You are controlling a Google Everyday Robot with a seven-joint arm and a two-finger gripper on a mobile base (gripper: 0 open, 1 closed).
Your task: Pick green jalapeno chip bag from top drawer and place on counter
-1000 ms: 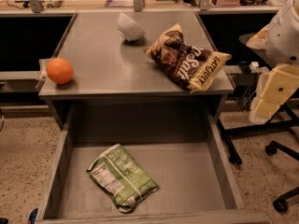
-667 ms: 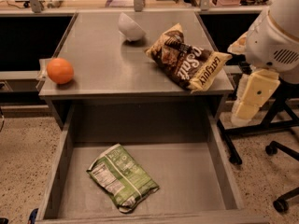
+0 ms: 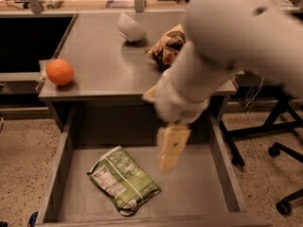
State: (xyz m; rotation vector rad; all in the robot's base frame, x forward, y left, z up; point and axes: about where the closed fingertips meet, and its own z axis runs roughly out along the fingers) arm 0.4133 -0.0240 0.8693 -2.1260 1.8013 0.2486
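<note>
The green jalapeno chip bag (image 3: 124, 179) lies flat in the open top drawer (image 3: 201, 190), left of its middle, with the white label panel facing up. My gripper (image 3: 172, 148) hangs over the drawer, pointing down, to the right of the bag and above it, not touching it. My white arm (image 3: 227, 41) reaches in from the upper right and covers the right part of the counter (image 3: 99, 56).
On the counter are an orange (image 3: 60, 72) at the left edge, an upturned white bowl (image 3: 131, 27) at the back, and a brown chip bag (image 3: 165, 46) partly hidden by my arm. Black chair legs and wheels (image 3: 283, 206) stand on the floor at right.
My arm has swung in from the right side to above the drawer, and the gripper now hangs over the drawer's middle. The bag, orange and bowl have not moved.
</note>
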